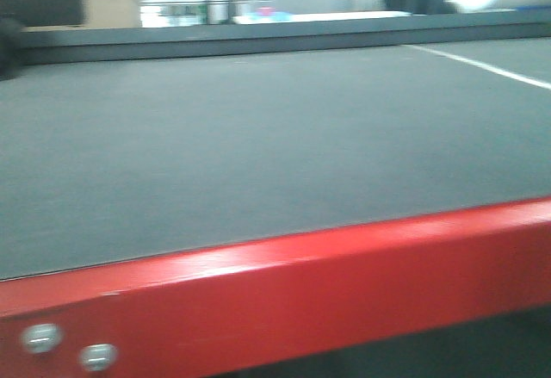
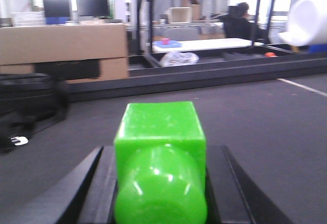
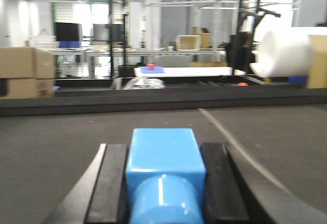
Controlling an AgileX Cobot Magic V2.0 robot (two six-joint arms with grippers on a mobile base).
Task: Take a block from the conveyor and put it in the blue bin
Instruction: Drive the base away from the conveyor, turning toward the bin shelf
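The conveyor (image 1: 258, 145) is a wide dark grey belt with a red metal front rail (image 1: 301, 292); neither arm nor any block shows in the front view. In the left wrist view my left gripper (image 2: 160, 155) is shut on a glossy green block (image 2: 159, 147), held just over the belt (image 2: 265, 132). In the right wrist view my right gripper (image 3: 163, 155) is shut on a light blue block (image 3: 164, 157), also low over the belt (image 3: 51, 147). The blue bin is out of view.
A white line (image 1: 491, 68) crosses the belt at the far right, also in the right wrist view (image 3: 230, 137). Cardboard boxes (image 2: 61, 50), a white table (image 3: 184, 71) and a big white foam roll (image 3: 286, 50) lie beyond the belt's far wall, a black bag in front of it.
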